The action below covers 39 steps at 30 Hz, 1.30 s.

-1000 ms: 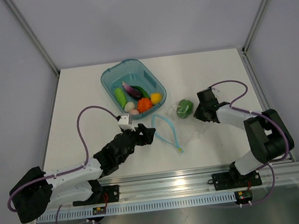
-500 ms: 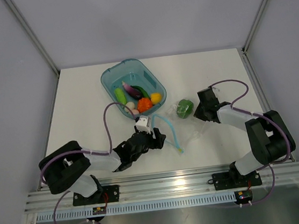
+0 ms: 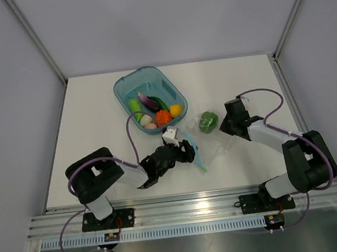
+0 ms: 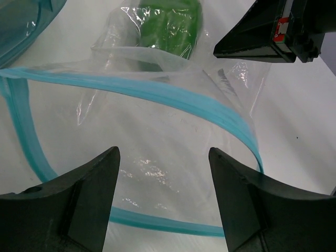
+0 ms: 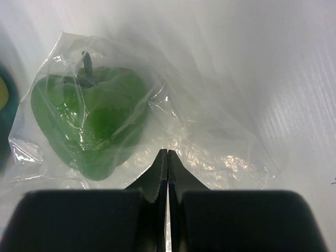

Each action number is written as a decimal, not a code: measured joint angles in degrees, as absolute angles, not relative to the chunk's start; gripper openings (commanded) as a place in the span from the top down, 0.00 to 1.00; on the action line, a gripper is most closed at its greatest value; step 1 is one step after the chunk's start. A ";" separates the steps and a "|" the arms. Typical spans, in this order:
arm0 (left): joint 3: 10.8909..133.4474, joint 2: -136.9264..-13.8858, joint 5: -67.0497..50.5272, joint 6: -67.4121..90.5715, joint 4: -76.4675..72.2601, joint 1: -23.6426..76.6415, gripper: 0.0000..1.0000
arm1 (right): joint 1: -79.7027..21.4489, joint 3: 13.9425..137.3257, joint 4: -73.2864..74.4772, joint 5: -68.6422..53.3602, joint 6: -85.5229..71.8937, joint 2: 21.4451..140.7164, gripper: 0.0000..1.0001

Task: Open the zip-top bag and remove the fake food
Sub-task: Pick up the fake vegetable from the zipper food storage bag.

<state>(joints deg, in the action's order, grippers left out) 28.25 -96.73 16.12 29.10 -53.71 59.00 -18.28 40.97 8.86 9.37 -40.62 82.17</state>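
The zip-top bag (image 3: 210, 143) lies crinkled at mid-table, its teal zip strip (image 4: 157, 92) looped wide open. One piece of fake food, a green pepper (image 3: 207, 121), sits inside the bag at its far end (image 5: 89, 121). My left gripper (image 3: 187, 152) is open at the bag's mouth, its fingers (image 4: 89, 194) straddling the lower zip strip, nothing between them (image 4: 164, 153). My right gripper (image 3: 223, 128) is shut, tips (image 5: 167, 153) empty above the bag's clear plastic just right of the pepper. More fake food lies in a teal tub (image 3: 128, 80).
The tub holds a cucumber (image 3: 135, 109), eggplant (image 3: 147, 100), orange-red piece (image 3: 163, 117), lemon (image 3: 176, 109) and whitish piece (image 3: 146, 120). Its corner shows in the left wrist view (image 4: 21, 21). White table runs to metal rails at the near edge (image 3: 184, 206).
My left arm has swung right and forward, bringing its open gripper up to the bag's mouth. The right arm, bag and pepper have hardly moved.
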 measured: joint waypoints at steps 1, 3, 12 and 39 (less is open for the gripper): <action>28.25 -97.49 16.03 28.93 -54.57 59.00 0.28 | -18.28 40.93 8.86 9.37 -40.47 82.11 1.00; 28.25 -98.87 16.03 28.99 -56.14 59.00 0.27 | -18.28 40.45 8.84 9.43 -40.10 81.32 0.99; 28.34 -101.43 15.18 34.76 -61.54 58.98 0.23 | -18.28 36.32 6.09 9.21 -39.62 70.72 0.82; 34.13 -114.34 11.05 58.76 -68.10 56.51 0.21 | -18.28 58.78 8.47 6.72 -34.20 95.37 0.32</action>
<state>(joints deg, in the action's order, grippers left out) 34.13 -114.34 11.05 58.76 -68.10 56.51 -18.28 58.78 8.47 6.72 -34.20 95.37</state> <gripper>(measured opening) 0.787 0.669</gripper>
